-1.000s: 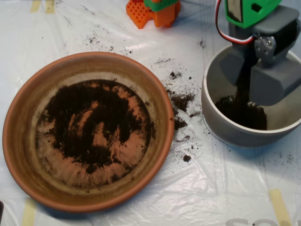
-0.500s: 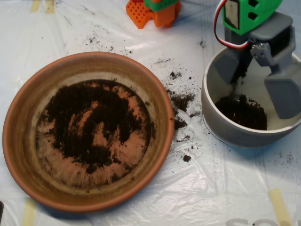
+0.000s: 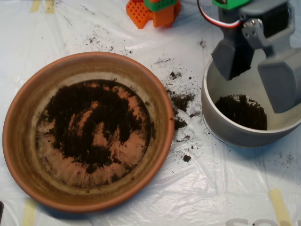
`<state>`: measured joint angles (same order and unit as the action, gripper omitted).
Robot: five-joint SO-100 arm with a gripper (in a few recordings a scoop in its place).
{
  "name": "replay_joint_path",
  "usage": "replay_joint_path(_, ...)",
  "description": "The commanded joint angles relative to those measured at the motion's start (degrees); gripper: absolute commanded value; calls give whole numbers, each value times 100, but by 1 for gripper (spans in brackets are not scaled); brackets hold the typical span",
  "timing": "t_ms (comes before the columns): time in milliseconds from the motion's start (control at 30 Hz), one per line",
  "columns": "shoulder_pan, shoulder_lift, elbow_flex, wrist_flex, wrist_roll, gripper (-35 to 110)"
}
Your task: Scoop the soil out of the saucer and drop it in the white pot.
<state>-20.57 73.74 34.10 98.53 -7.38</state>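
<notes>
Scoop (image 3: pixel 256 68) gaping wide, empty; above white pot (image 3: pixel 221 127)

Hand (image 3: pixel 256 70) hides white pot (image 3: pixel 225 129) far rim; pot's right side cut off.

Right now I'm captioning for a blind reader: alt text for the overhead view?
An open grey scoop hangs over a white pot holding soil. Left, a terracotta saucer is half covered in soil, with crumbs spilled on plastic sheeting between them.
</notes>
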Motion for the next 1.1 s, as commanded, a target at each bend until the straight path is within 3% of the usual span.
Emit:
replay_joint_path(0, 413, -44, -1679, 483, 35, 32)
replay_joint_path(467, 2988, -686, -1652, 475, 97, 36)
replay_joint_path(767, 4342, -2364, -2769, 483, -62, 40)
replay_joint_path(867, 4667, -3129, -3700, 492, -149, 40)
replay_joint_path(1067, 4799, -3384, -3929, 501, -158, 40)
